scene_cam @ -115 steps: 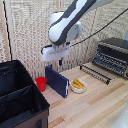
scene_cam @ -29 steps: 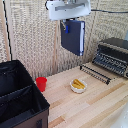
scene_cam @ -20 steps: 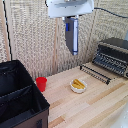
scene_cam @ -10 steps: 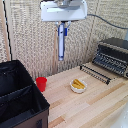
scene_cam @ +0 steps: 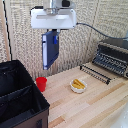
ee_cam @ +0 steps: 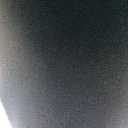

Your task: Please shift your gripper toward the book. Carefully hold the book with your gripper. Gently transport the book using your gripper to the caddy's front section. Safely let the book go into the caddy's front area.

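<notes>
White boxy gripper [scene_cam: 51, 34] clamped on thin navy hardcover book [scene_cam: 49, 49], hanging high above wooden table's back edge. Pickup done; carry to black fabric caddy [scene_cam: 20, 102] and release remain. Wrist view blurred, probably book cover.

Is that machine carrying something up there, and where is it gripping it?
Yes. The claw holds the dark blue book by its top edge, so it hangs down in the air above the table.

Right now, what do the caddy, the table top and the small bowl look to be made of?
Caddy: matte black, seemingly fabric; soft-looking walls without shine. Table top: pale wood, visible plank lines and grain. Small bowl: white and smooth, ceramic or plastic; too blurred to tell.
</notes>
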